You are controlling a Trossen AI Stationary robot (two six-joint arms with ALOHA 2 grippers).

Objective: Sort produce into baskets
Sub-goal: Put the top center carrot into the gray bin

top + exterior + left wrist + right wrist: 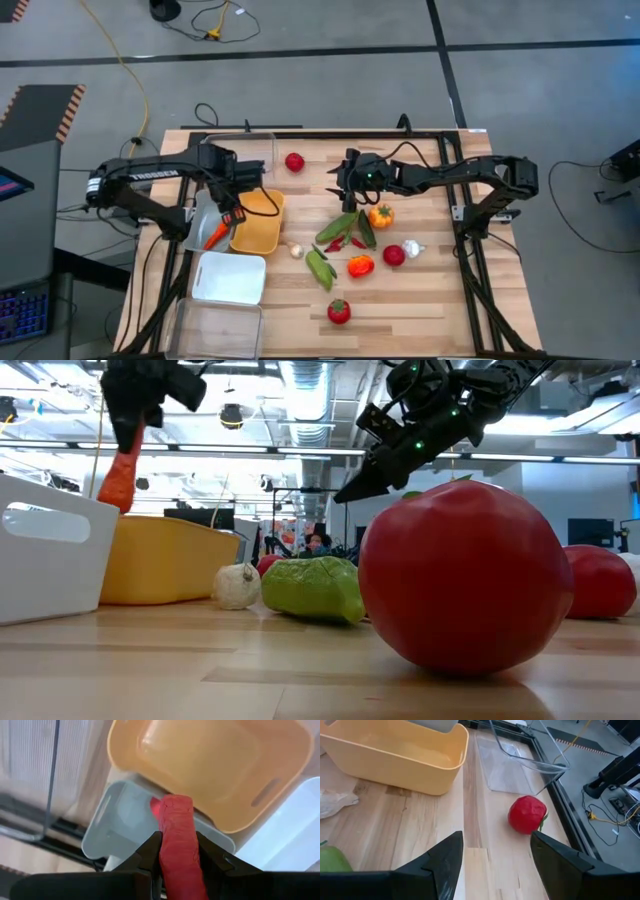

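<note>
My left gripper (pixel 177 852) pinches a carrot (pixel 179 840) above the grey basket (pixel 203 222), beside the yellow basket (pixel 258 220). I should lower before releasing; something red, probably another carrot, already lies there. My right gripper (pixel 495 855) hovers open near a tomato (pixel 527 814).

Counted on the table: five baskets (pixel 257 222), three tomatoes (pixel 339 311), two peppers (pixel 380 215), two garlic bulbs (pixel 412 248), three cucumbers (pixel 321 268), one carrot (pixel 217 236).

"TROSSEN" on left arm (pixel 150 175)
</note>
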